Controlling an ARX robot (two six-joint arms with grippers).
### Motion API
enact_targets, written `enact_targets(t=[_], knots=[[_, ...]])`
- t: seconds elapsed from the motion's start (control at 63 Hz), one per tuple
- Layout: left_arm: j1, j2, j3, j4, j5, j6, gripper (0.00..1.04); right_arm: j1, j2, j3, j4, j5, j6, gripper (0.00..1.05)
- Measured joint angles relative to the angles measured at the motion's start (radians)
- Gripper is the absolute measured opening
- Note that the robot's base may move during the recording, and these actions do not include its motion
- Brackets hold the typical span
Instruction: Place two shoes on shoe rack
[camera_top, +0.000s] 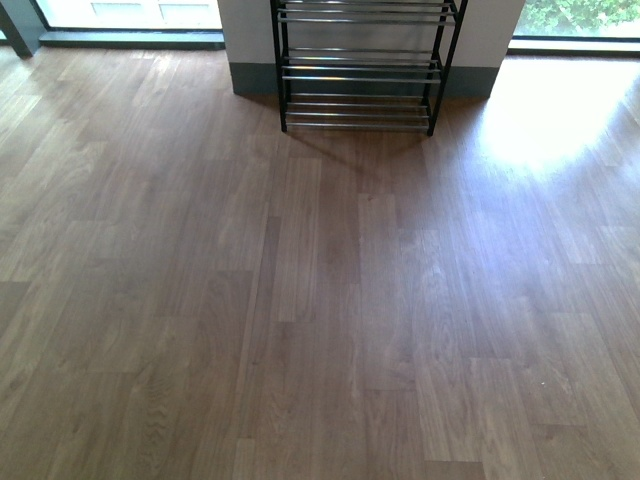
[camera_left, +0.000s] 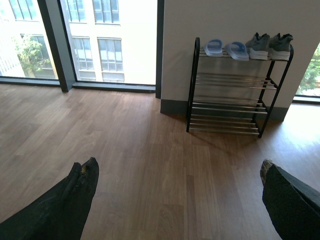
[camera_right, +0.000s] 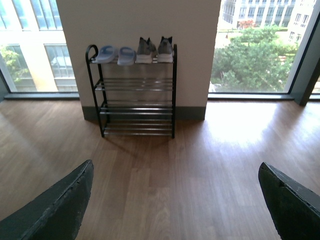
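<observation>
From my remote seat I see the low black metal shoe rack with silver rods as shelves (camera_right: 135, 92) standing against the white wall (camera_right: 140, 22), between the big windows. On its top tier, the two grey knit sneakers with white soles (camera_right: 154, 50) stand side by side, touching each other, heels toward the room; in the left wrist view the same pair (camera_left: 270, 46) sits at the end of the top tier. Just beside the sneakers on that same tier lie two light blue slippers (camera_right: 114, 54). The tiers under the top one carry nothing I can see.

In the front view only the lower tiers of the rack (camera_top: 360, 75) show, at the far edge of the brown wooden floor (camera_top: 320, 300), and neither arm is visible there.

The left gripper (camera_left: 175, 200) is released: its two dark fingers (camera_left: 65, 205) stand far apart with only floor between them. The right gripper (camera_right: 175, 205) is released too, its dark fingers (camera_right: 55, 210) spread wide and grasping nothing. Both are well apart from the rack
</observation>
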Motion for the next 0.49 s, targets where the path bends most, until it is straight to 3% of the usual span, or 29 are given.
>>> enact_targets(t=[0.492], knots=[[0.0, 0.0, 0.0, 0.0, 0.0, 0.0, 0.95, 0.0, 0.0, 0.0, 0.0, 0.0, 0.0, 0.96]])
